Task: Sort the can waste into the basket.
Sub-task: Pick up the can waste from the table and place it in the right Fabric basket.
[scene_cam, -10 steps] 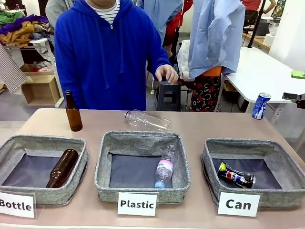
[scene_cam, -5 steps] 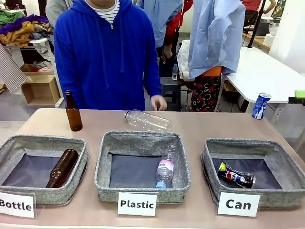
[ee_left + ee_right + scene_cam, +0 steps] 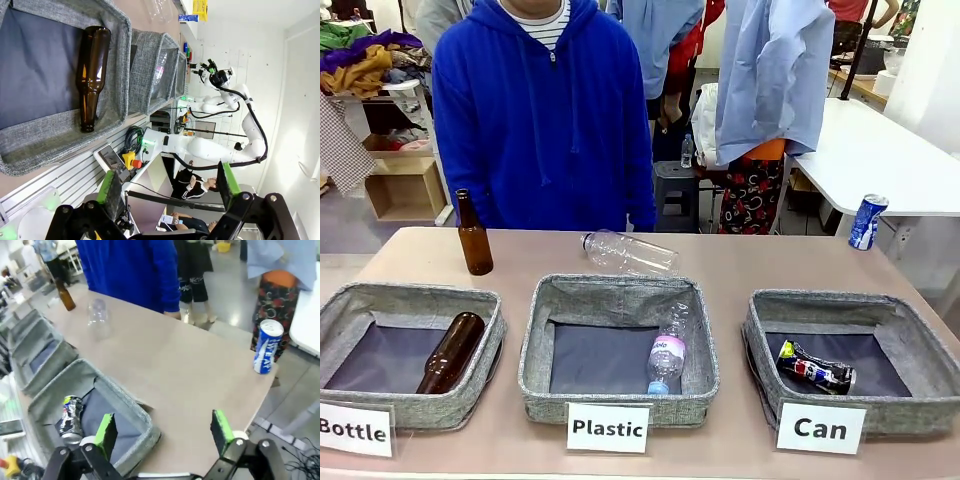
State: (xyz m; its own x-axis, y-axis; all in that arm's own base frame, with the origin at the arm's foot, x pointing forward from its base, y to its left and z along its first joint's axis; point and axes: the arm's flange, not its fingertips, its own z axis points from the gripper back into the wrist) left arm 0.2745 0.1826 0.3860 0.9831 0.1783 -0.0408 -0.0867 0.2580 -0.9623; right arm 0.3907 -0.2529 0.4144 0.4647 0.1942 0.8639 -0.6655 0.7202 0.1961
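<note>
Since one second ago the person's hand [image 3: 174, 315] has come down from beside the dark stool to the far edge of the tabletop [image 3: 740, 262].

The blue can [image 3: 867, 221] stands upright at the far right corner of the tabletop, in the middle right of the front view, and nothing touches it. The crushed can [image 3: 815, 368] lies on the dark bottom of the basket [image 3: 760, 330] with the white sign "Can" [image 3: 820, 428], at the lower right.

In the right wrist view the right claw [image 3: 163, 430] is at the bottom of the frame with its green pads [image 3: 106, 432] spread wide and nothing between them. The blue can is well apart from it, at the upper right. The left claw [image 3: 169, 184] is also wide open and holds nothing.

In the middle of the front view, the Plastic basket [image 3: 535, 340] holds a small clear bottle [image 3: 665, 358]. Behind it a larger clear bottle [image 3: 630, 252] lies on its side on the tabletop.

At the lower left, the Bottle basket [image 3: 492, 320] holds a brown bottle [image 3: 450, 352] lying down. Another brown bottle [image 3: 473, 233] stands upright behind it.

The person in a blue hoodie [image 3: 540, 110] stands at the far side.
</note>
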